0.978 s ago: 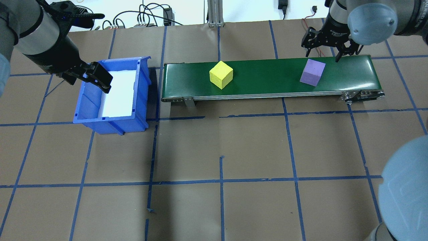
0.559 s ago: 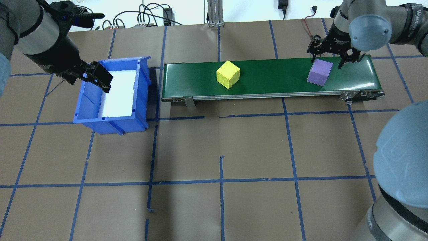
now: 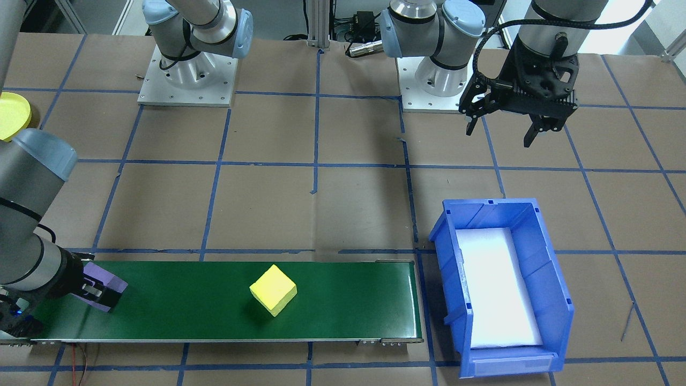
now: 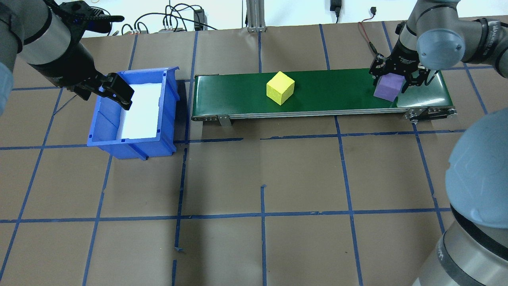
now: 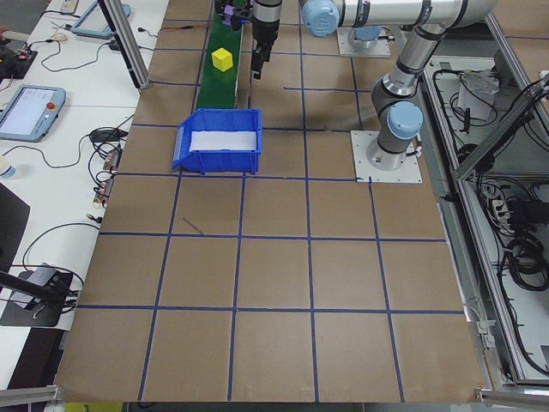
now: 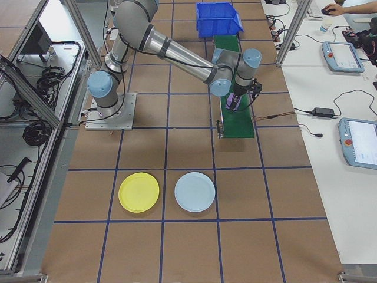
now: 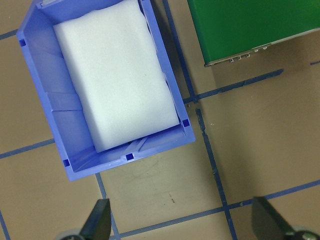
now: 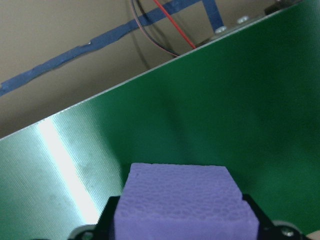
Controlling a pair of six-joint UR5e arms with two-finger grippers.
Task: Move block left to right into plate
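A purple block (image 4: 387,88) sits at the right end of the green conveyor belt (image 4: 337,93). My right gripper (image 4: 391,79) is down around it. In the right wrist view the black pads press both sides of the purple block (image 8: 182,200), so that gripper is shut on it. A yellow block (image 4: 280,88) rides near the belt's middle. The yellow plate (image 6: 138,193) lies on the table by the right arm's base, with nothing on it. My left gripper (image 4: 119,91) hovers open by the blue bin's far-left corner, holding nothing.
The blue bin (image 4: 103,119) with a white foam liner stands just off the belt's left end. A pale blue plate (image 6: 195,191) lies beside the yellow one. A red wire trails off the belt's right end. Cables and tablets lie beyond the table's far edge.
Both blocks have travelled right along the belt. My right gripper followed the purple block, came down over it and closed on its sides. The left arm has stayed still.
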